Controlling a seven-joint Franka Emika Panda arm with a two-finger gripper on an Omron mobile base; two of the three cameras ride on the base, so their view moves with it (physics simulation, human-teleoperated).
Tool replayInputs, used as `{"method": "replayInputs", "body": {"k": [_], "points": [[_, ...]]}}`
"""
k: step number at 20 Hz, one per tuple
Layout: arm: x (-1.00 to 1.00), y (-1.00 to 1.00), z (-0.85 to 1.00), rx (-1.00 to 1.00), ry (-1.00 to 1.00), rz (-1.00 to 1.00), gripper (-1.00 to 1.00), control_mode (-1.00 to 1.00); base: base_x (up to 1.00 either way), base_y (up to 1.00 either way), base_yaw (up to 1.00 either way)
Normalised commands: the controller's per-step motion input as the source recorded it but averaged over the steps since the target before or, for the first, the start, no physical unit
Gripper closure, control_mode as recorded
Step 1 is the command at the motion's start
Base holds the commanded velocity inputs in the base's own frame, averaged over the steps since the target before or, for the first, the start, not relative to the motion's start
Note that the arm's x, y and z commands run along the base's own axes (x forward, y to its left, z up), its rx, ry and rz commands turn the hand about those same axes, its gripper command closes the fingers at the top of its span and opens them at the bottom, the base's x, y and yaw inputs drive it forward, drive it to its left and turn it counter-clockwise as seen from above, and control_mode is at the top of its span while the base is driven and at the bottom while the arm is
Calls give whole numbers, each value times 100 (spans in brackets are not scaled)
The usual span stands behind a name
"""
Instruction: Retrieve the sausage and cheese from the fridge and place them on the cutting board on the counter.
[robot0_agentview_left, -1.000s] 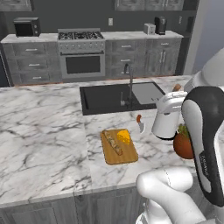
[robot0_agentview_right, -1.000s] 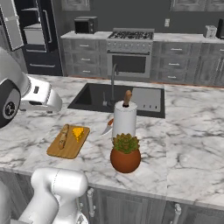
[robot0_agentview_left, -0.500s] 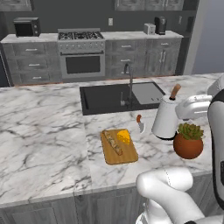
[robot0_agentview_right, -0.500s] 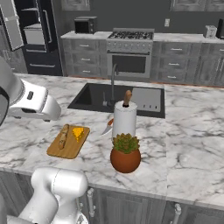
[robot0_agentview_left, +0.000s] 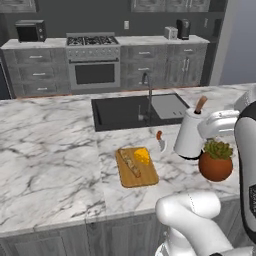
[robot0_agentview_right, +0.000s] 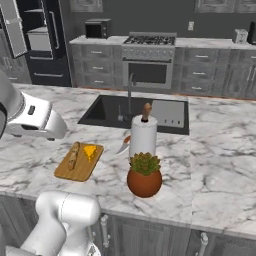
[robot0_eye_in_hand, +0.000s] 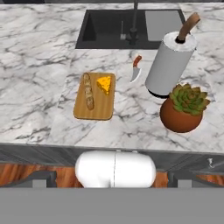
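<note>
Marble counter (robot0_agentview_left: 50, 145) carrying the cutting board (robot0_agentview_left: 145, 178) with cheese (robot0_agentview_left: 142, 156) and sausage (robot0_agentview_left: 130, 162) both on it, gripper (robot0_eye_in_hand: 111, 177) spread wide and empty, task seemingly finished, nothing left but backing away.

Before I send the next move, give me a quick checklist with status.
1. Cheese on the cutting board: ok.
2. Sausage on the board: cannot tell. A long brown piece lies beside the cheese, but it could be bread.
3. Gripper open and empty: ok.
4. Hand clear of the knife, paper towel roll and potted plant: ok, it is pulled back from the counter.
5. Fridge closed: not ok, a door stands open.
</note>
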Motion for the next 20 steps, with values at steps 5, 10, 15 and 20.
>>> {"method": "replayInputs", "body": {"k": [5,10,15,20], "points": [[0,0,0,0,0,0,-100,100,-91,60,0],[0,0,0,0,0,0,-100,100,-100,64,3],[0,0,0,0,0,0,-100,100,-94,96,60],[0,0,0,0,0,0,-100,100,-49,46,99]]}}
